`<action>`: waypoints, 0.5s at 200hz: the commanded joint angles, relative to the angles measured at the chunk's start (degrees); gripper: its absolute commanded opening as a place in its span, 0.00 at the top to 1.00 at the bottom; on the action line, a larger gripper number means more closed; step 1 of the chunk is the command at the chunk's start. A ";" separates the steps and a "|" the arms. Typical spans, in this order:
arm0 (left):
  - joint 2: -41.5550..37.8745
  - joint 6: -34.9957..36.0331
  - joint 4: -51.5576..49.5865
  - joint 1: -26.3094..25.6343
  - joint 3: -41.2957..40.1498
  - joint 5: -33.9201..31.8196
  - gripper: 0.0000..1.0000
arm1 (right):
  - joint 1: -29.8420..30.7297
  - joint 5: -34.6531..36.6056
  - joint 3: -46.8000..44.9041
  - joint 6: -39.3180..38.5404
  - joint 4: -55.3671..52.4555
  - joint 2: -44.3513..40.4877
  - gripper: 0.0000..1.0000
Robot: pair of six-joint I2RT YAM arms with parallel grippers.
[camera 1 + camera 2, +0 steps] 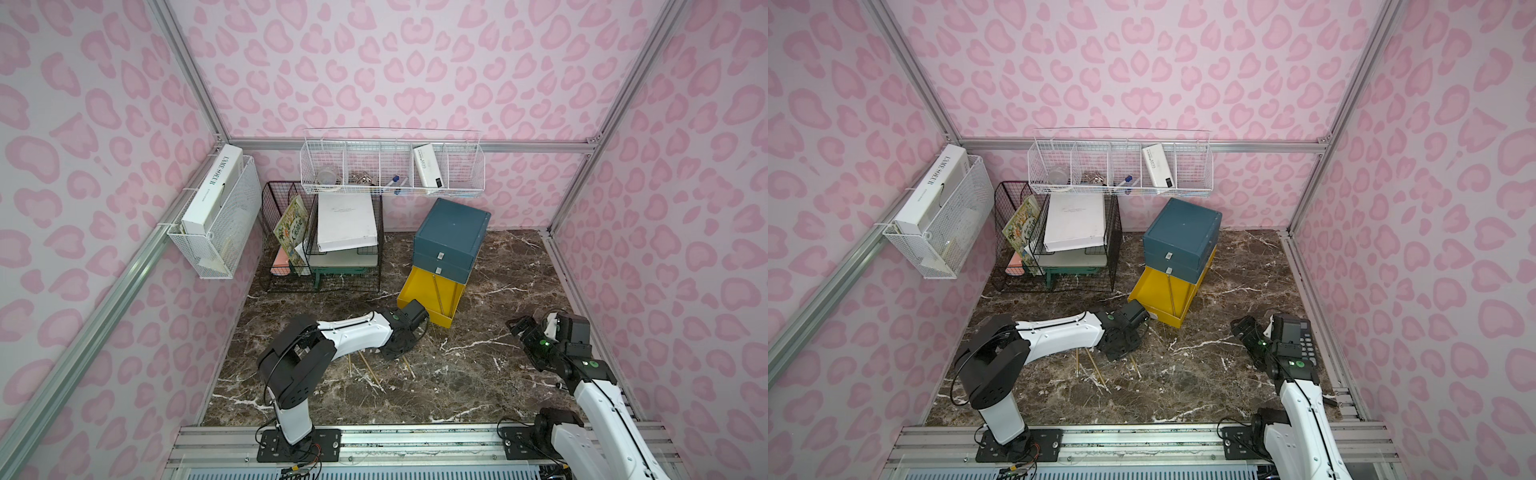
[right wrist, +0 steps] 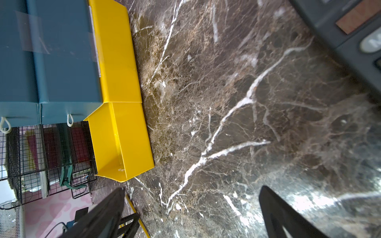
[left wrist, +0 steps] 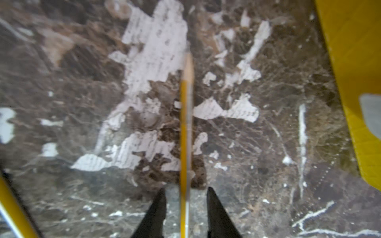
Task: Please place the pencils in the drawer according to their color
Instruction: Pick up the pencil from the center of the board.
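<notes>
I see one pencil [image 1: 441, 295] in the yellow drawer [image 1: 419, 291]; left claw [image 3: 186, 189] straddles a second pencil [image 3: 186, 123], seemingly unpinched; right claw [image 2: 193, 188] spread; other pencils [image 1: 350, 365] wait.

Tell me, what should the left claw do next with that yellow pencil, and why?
Probably close its jaws on the pencil. The left gripper straddles the yellow pencil, which lies flat on the marble table. A gap shows on each side, so the pencil is not gripped yet. The yellow drawer stands pulled out nearby, ready to take it once lifted.
</notes>
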 commanded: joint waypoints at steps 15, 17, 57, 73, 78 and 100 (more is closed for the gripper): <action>3.15 -0.71 1.00 -1.20 -0.02 3.77 0.86 | -0.08 0.62 0.63 -1.11 -0.77 -0.06 0.00; 3.24 -0.75 1.01 -1.23 -0.04 3.78 0.86 | -0.08 0.65 0.63 -1.13 -0.77 -0.08 0.00; 4.23 -0.67 0.41 -1.97 0.30 3.96 0.96 | -0.25 0.49 0.62 -1.14 -0.61 -0.07 0.00; 4.73 -0.14 -0.56 -2.12 0.97 4.14 1.00 | -0.34 0.48 0.63 -1.14 -0.62 -0.06 0.00; 4.83 -0.04 -0.76 -2.15 1.08 4.14 1.00 | -0.35 0.48 0.63 -1.14 -0.56 -0.03 0.00; 4.74 0.37 -0.85 -2.46 1.16 4.14 1.00 | -0.47 0.44 0.54 -1.21 -0.61 -0.02 0.00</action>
